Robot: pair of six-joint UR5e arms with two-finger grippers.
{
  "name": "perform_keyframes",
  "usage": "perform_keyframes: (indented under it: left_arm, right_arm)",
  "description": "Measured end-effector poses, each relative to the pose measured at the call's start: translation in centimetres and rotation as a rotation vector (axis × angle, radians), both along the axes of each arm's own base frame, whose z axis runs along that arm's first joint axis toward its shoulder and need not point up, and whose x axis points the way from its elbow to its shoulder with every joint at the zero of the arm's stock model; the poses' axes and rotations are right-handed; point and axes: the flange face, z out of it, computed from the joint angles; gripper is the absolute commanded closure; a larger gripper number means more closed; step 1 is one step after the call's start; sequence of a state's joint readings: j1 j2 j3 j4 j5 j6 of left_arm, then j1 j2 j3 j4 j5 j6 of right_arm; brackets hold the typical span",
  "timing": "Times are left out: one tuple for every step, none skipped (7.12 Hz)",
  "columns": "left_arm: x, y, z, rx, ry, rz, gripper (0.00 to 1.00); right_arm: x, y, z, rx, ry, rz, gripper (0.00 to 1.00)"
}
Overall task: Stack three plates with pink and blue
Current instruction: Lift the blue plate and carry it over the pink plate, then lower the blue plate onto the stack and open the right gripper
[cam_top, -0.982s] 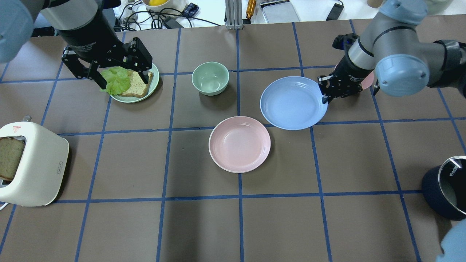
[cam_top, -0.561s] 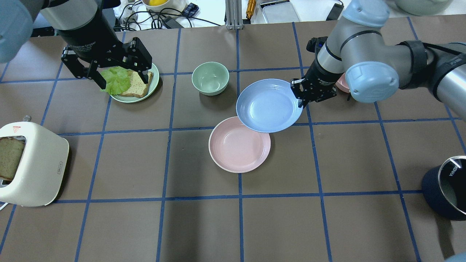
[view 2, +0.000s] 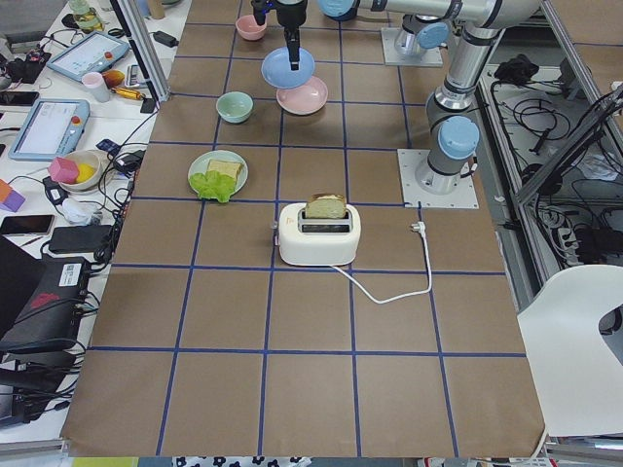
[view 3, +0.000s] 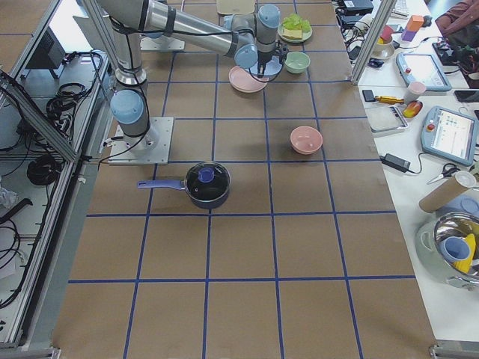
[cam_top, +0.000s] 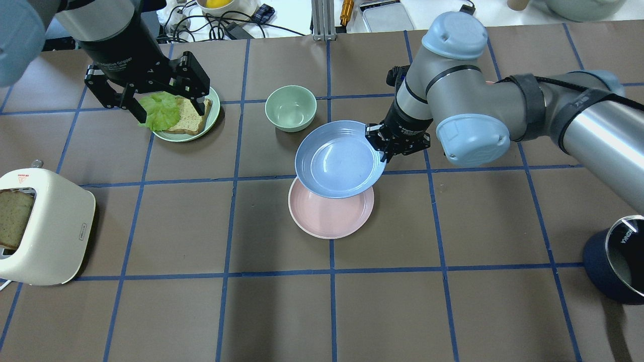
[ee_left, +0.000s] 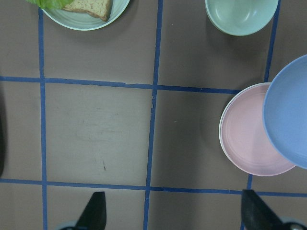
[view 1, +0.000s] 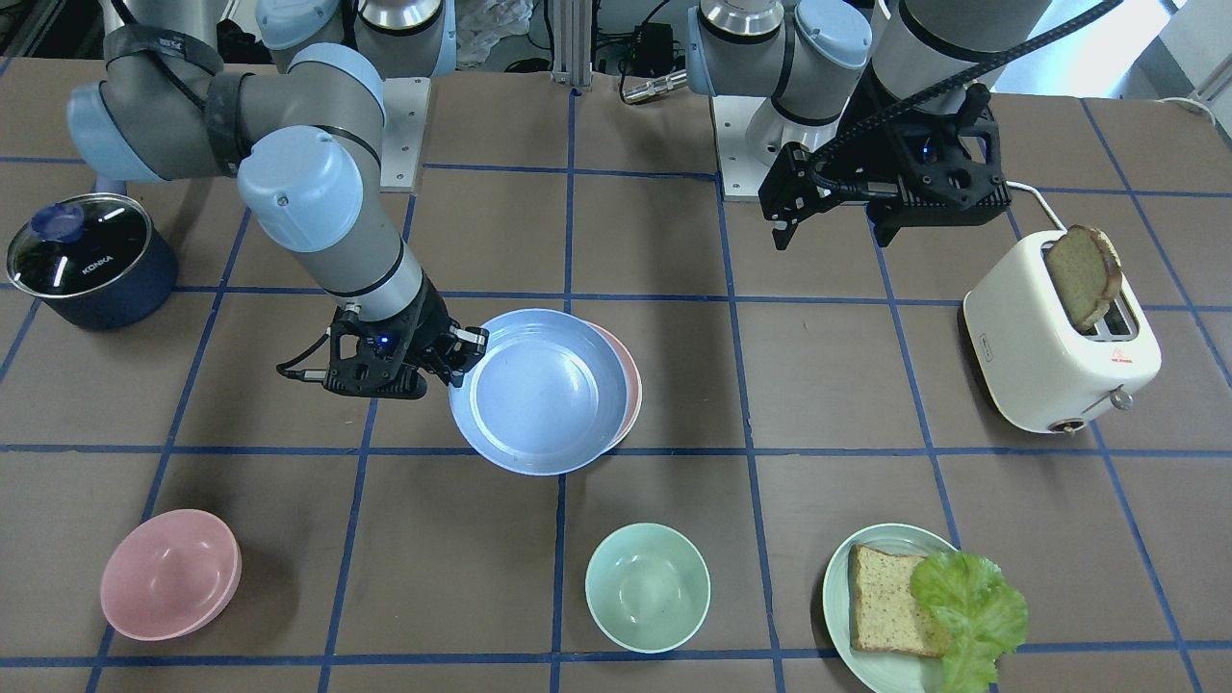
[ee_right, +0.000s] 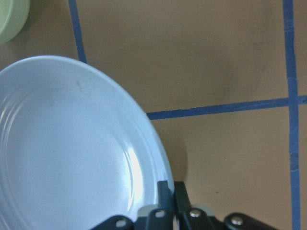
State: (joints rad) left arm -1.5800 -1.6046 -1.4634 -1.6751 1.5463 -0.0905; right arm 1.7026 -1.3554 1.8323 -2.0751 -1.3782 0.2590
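Right pincer (cam_top: 383, 146) grips the rim of the blue plate (cam_top: 338, 160), holding it clear of the tabletop (cam_top: 453, 301). The pink plate (cam_top: 329, 216) lies just beneath, partly overlapped. Left pincer (cam_top: 173, 113) is spread open, raised. Below and to one side of it, the green plate (cam_top: 181, 138) bears bread (cam_top: 190, 118) and lettuce (cam_top: 160, 113). The toaster (cam_top: 50, 231) holds a slice (cam_top: 14, 223). The front-facing view shows the pink bowl (view 1: 168, 575), which the right arm hides in the overhead view.

The light blue plate (cam_top: 334, 161), rim pinched by the jaws of the right gripper (cam_top: 381, 150), hangs over the pale pink plate (cam_top: 329, 218), lying flat mid-tabletop, covering its side away from the robot
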Motion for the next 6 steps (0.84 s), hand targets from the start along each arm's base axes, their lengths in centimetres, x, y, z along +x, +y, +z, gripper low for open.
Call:
perform_keyframes:
  left_arm:
    - [0.0,0.0,0.0,0.0,0.0,0.0,0.0]
    - [0.0,0.0,0.0,0.0,0.001,0.0,0.0]
    - [0.0,0.0,0.0,0.0,0.0,0.0,0.0]
    - [0.0,0.0,0.0,0.0,0.0,0.0,0.0]
    - [0.0,0.0,0.0,0.0,0.0,0.0,0.0]
    - [0.0,0.0,0.0,0.0,0.0,0.0,0.0]
  right_arm:
    - [0.2,1.0,-0.9,-0.018,-0.002,0.001,1.0]
    - [0.2,1.9,-2.1,-0.029,-0.006,0.0,1.0]
    - [0.3,2.7,-3.0,-0.035,-0.012,-0.001,1.0]
    - [0.7,3.3,-3.7,-0.04,-0.019,-0.006,1.0]
    - [1.4,3.9,-4.0,-0.049,-0.022,-0.012,1.0]
    - [2.1,4.3,-4.1,-0.054,-0.022,-0.015,1.0]
